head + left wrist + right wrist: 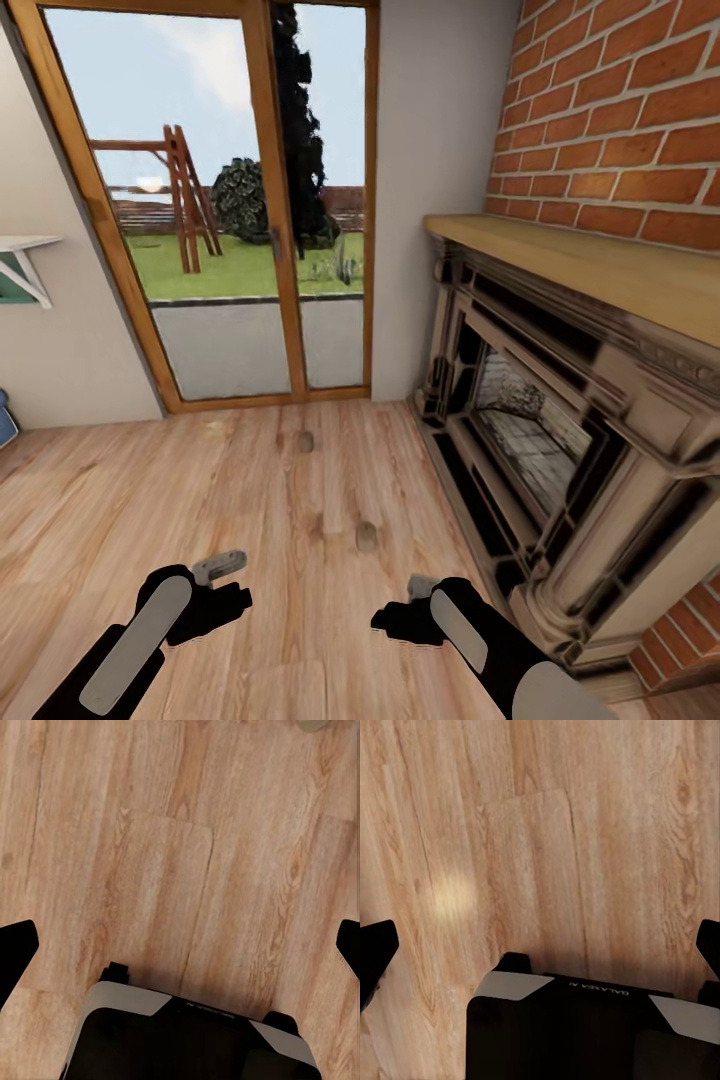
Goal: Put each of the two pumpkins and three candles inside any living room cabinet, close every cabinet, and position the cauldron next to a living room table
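Two short beige-grey candles stand on the wooden floor: one candle point(366, 537) just ahead of my arms, another candle point(305, 440) farther off toward the glass door. My left gripper point(243, 577) hangs low over the floor, left of the near candle, and is open. My right gripper point(397, 602) is also open, just short of the near candle and a little to its right. In the left wrist view the left gripper point(180, 945) has its fingertips far apart over bare planks, and so does the right gripper point(540, 945) in its wrist view. The pumpkins, the cabinet and the cauldron are out of view.
A large dark fireplace point(560, 440) with a wooden mantel point(600, 265) fills the right side under a brick wall point(620, 110). A wood-framed glass door point(240, 200) faces me. A white shelf point(25, 262) and a blue object point(5, 420) sit at the left edge.
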### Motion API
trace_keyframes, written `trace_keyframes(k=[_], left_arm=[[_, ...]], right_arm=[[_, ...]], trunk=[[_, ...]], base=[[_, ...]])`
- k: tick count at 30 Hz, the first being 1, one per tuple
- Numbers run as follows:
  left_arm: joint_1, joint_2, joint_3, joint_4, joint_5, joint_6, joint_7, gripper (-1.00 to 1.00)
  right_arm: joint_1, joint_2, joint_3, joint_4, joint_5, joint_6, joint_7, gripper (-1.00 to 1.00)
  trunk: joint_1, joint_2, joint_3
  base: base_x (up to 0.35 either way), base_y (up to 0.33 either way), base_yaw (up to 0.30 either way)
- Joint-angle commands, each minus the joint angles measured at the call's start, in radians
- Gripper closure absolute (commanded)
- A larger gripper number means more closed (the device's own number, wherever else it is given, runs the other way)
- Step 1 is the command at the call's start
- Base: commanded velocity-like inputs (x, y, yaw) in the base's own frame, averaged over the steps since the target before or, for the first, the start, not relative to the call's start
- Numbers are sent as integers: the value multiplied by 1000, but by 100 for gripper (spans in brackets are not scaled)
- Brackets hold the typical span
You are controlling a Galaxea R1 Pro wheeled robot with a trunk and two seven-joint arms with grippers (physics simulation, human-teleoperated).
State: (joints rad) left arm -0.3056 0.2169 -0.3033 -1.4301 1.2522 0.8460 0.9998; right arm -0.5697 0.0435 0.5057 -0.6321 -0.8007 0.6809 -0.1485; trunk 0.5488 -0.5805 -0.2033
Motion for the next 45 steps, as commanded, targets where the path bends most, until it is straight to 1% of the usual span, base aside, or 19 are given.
trace_keyframes(k=[1,15,45], left_arm=[[-1,1,-2,-1,9,1,10,-100],[-1,1,-2,-1,9,1,10,-100],[-1,1,-2,-1,10,1,10,-100]], right_arm=[[-1,-1,4,-1,-10,2,-9,-100],[-1,4,4,-1,-10,2,-9,-100],[-1,4,4,-1,-10,0,-9,-100]], trunk=[[1,-2,-2],[1,-2,-2],[1,-2,-2]], base=[[314,0,0],[314,65,0],[314,92,0]])
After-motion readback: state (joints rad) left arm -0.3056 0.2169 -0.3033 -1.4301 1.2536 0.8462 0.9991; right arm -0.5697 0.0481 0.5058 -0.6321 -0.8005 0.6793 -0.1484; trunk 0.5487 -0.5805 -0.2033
